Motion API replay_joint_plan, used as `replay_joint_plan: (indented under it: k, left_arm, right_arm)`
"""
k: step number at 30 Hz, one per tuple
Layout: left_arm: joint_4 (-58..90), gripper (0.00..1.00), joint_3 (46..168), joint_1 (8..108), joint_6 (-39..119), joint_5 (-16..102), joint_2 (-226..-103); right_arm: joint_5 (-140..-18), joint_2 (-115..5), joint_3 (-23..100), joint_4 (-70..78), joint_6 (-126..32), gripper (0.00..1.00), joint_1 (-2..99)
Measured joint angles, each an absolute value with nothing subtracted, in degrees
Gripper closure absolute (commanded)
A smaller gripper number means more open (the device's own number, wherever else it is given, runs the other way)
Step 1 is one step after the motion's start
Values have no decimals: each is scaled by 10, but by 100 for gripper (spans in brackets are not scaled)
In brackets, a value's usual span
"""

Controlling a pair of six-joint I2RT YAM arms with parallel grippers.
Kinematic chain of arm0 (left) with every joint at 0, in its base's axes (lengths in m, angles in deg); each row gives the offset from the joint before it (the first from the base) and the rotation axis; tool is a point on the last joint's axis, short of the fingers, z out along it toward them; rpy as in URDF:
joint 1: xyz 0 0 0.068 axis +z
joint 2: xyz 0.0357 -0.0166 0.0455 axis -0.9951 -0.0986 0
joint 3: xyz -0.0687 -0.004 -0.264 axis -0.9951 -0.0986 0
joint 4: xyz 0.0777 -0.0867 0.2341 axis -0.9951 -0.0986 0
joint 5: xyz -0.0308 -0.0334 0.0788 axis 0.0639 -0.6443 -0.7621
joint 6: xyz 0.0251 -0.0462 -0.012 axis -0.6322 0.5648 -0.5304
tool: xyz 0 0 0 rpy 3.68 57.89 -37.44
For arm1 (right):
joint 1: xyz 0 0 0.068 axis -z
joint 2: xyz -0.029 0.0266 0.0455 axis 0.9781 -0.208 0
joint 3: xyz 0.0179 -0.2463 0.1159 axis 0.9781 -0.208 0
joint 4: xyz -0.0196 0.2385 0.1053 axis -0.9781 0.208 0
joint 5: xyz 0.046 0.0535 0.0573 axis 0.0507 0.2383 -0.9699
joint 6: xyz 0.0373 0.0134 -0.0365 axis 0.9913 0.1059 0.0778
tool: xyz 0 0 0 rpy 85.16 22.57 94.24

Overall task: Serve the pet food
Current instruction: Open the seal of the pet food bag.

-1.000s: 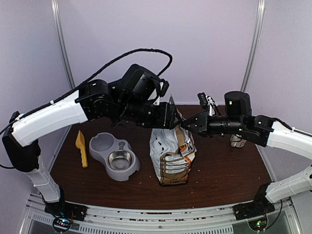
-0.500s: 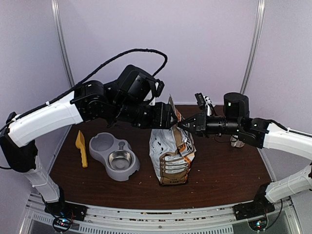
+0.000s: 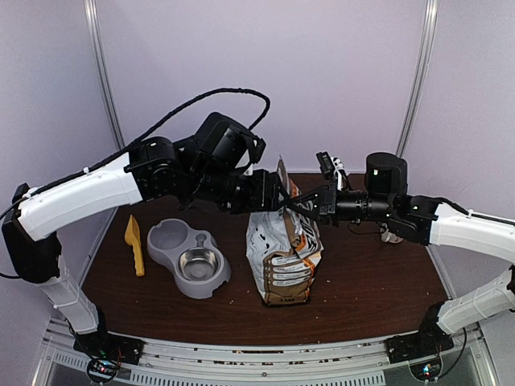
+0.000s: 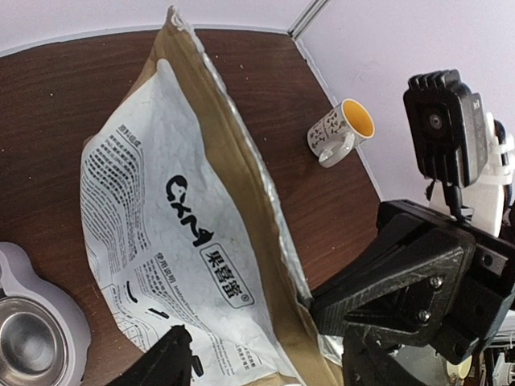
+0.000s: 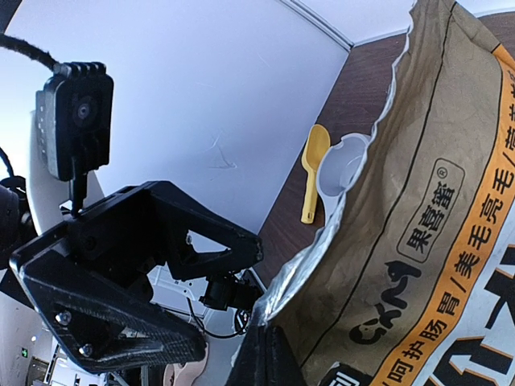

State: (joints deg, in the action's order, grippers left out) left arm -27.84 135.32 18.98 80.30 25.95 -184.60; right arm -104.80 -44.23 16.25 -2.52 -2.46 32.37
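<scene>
Pet food is not showing in any view. I am judging that the kibble is lying inside the silver-white printed foil bag with orange-brown trim (image 3: 282, 257), whose mouth is still pressed flat. The right claw (image 3: 304, 207) is pressing together on the right lip of that mouth, pinching the thin foil edge. The left claw (image 3: 278, 195) is hanging spread at the opposite lip, its fingers apart and gripping nothing that I can make out. The bag is standing upright near the middle of the dark brown wooden table (image 3: 370, 293), leaning slightly.

The step in hand looks like opening the mouth wide. To do it well, the left claw should be closing on the left lip alone, deep enough to catch the whole edge, before either arm is pulling. Then both should be drawing apart gently and level, so the bag is not tipping or lifting off the table. A hard tug risks tearing the lip or spilling pet food.

Outward, a grey plastic double pet bowl with a steel insert (image 3: 189, 259) is sitting beside the bag on its left. A yellow plastic scoop (image 3: 134, 244) is lying just beyond the bowl, near the left edge. A white speckled mug with a yellow inside (image 4: 342, 131) is standing toward the far right corner.
</scene>
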Motion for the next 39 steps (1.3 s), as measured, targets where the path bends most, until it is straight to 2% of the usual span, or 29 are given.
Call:
replay_joint_plan:
  k: [18, 27, 35, 39]
  left_arm:
    - [-252, 35, 1385, 225, 798, 300, -1884]
    - [-257, 50, 1390, 232, 797, 319, -1896]
    - [-261, 52, 1391, 239, 799, 331, -1904]
    - [-261, 60, 1392, 243, 801, 342, -1911]
  right_arm:
    - [-1048, -442, 163, -21, -35, 100, 323]
    - [-1043, -442, 163, -11, -54, 100, 322]
    - [-1039, -442, 166, 0, -71, 100, 321]
    - [-1036, -442, 171, 13, -78, 100, 321]
